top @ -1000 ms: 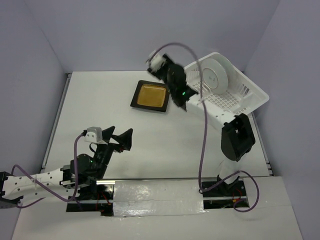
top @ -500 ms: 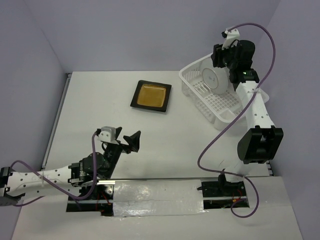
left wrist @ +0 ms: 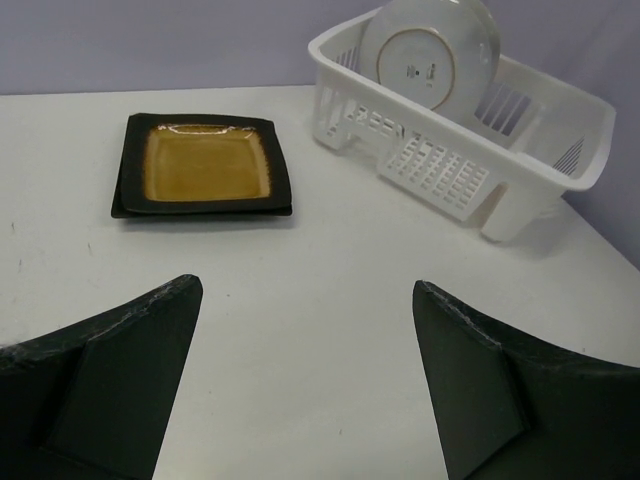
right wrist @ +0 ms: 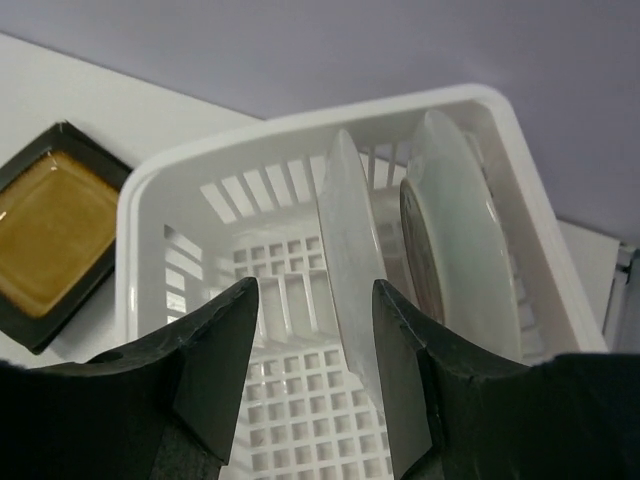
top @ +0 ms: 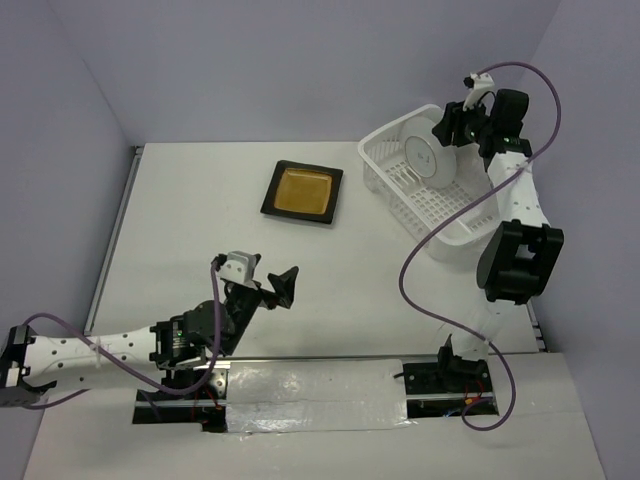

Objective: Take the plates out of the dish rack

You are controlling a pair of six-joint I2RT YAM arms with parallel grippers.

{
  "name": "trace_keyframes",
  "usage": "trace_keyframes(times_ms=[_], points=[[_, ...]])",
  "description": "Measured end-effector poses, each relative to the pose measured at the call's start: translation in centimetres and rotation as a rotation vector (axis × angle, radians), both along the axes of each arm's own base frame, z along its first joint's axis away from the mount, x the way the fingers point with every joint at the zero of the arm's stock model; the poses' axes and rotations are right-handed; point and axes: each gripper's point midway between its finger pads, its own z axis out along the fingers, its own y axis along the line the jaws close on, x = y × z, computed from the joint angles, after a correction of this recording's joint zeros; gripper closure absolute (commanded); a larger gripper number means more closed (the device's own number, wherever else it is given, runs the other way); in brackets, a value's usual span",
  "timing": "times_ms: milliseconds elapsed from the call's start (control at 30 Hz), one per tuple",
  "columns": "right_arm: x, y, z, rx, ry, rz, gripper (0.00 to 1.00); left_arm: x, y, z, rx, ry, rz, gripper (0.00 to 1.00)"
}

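On your left, the left gripper [top: 268, 288] hangs high over the near part of the desk [top: 200, 220], its jaws spread wide, holding and touching nothing; in its wrist view only the two dark fingertips [left wrist: 150, 330] show, their lower parts cut off by the frame. Further back, near the middle of the desk, the amber square plate [top: 303, 192] lies flat, well apart from both arms. The left wrist view shows it resting on a second square plate [left wrist: 200, 211], of which only a dark edge peeks out, so you cannot tell its centre colour. To your right, the dish rack [top: 400, 205] sits at the far right corner of the desk with two round plates [right wrist: 460, 230] standing on edge inside, white undersides facing the arms; their faces are hidden. The right gripper [top: 450, 127] hangs above the rack's far end, jaws parted, and the front round plate [right wrist: 347, 240] stands in the gap between them, closer to one finger [right wrist: 400, 350]. You cannot tell whether that finger touches the plate. The rear plate lies outside the gap, and the rack's near end is blocked by the fingers.
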Motion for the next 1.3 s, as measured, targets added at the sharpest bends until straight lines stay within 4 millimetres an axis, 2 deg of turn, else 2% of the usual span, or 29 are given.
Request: trace_keyframes(times_ms=[167, 233, 433, 767, 900, 933, 1033, 1233, 1300], points=[[0.6, -0.5, -3.5, -0.015, 0.075, 0.004, 0.4, 0.1, -0.5, -0.9, 0.056, 0.004, 0.0, 0.01], [0.6, -0.7, -3.9, -0.033, 0.085, 0.007, 0.4, 0.1, -0.5, -0.9, 0.056, 0.003, 0.0, 0.01], [1.4, -1.4, -3.0, -0.074, 0.053, 0.016, 0.4, 0.1, -0.2, -0.4, 0.035, -0.002, -0.001, 0.01], [3.1, -2.1, -5.9, -0.055, 0.106, 0.031, 0.4, 0.0, -0.1, -0.2, 0.03, -0.003, -0.009, 0.0], [3.3, -1.8, -5.6, -0.042, 0.096, 0.046, 0.5, -0.1, -0.1, -0.2, 0.029, -0.004, -0.012, 0.0], [3.3, -1.7, -5.6, -0.035, 0.095, 0.053, 0.57, -0.1, -0.1, -0.2, 0.028, -0.003, -0.012, 0.0], [3.6, -1.2, -5.8, -0.011, 0.093, 0.086, 0.63, -0.1, -0.1, -0.2, 0.029, -0.004, -0.012, 0.0], [3.8, -0.6, -7.1, 0.019, 0.106, 0.122, 0.63, -0.1, -0.1, -0.2, 0.029, -0.004, -0.012, 0.0], [3.8, -0.6, -7.3, 0.022, 0.11, 0.125, 0.68, -0.1, -0.1, -0.2, 0.029, -0.004, -0.012, 0.01]])
